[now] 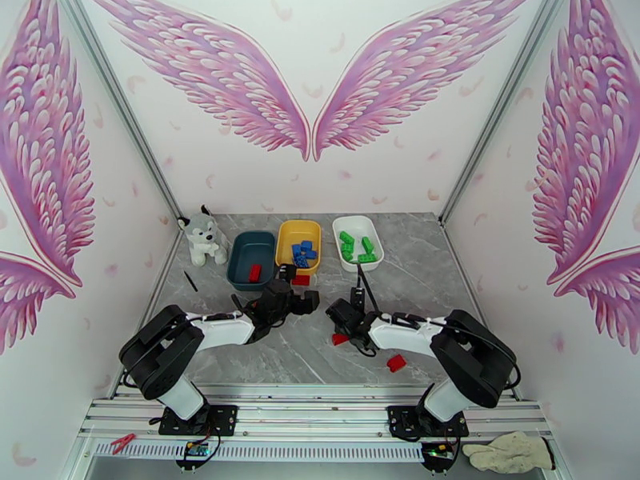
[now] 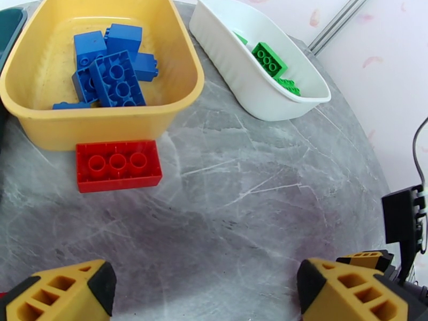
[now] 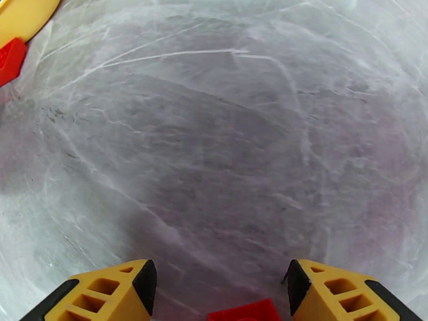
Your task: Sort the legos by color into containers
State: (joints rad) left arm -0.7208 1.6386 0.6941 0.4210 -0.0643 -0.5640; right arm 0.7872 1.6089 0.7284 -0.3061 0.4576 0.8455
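Note:
Three containers stand in a row at the back: a dark teal tray (image 1: 240,266) holding one red lego (image 1: 254,272), a yellow tray (image 1: 298,232) (image 2: 176,102) holding blue legos (image 1: 304,254) (image 2: 113,76), and a white tray (image 1: 358,262) (image 2: 235,70) holding green legos (image 1: 356,246) (image 2: 269,58). A loose red lego (image 1: 301,279) (image 2: 117,166) lies just in front of the yellow tray. My left gripper (image 1: 308,300) (image 2: 206,295) hovers short of it, open and empty. My right gripper (image 1: 342,331) (image 3: 220,292) stands low over another red lego (image 1: 340,339) (image 3: 243,311), jaws apart on either side of it. A third red lego (image 1: 395,362) lies near the right arm.
A plush husky (image 1: 202,238) sits left of the teal tray, with a thin black stick (image 1: 190,280) on the table below it. The two wrists are close together mid-table. A glove (image 1: 508,454) lies off the table's near right edge.

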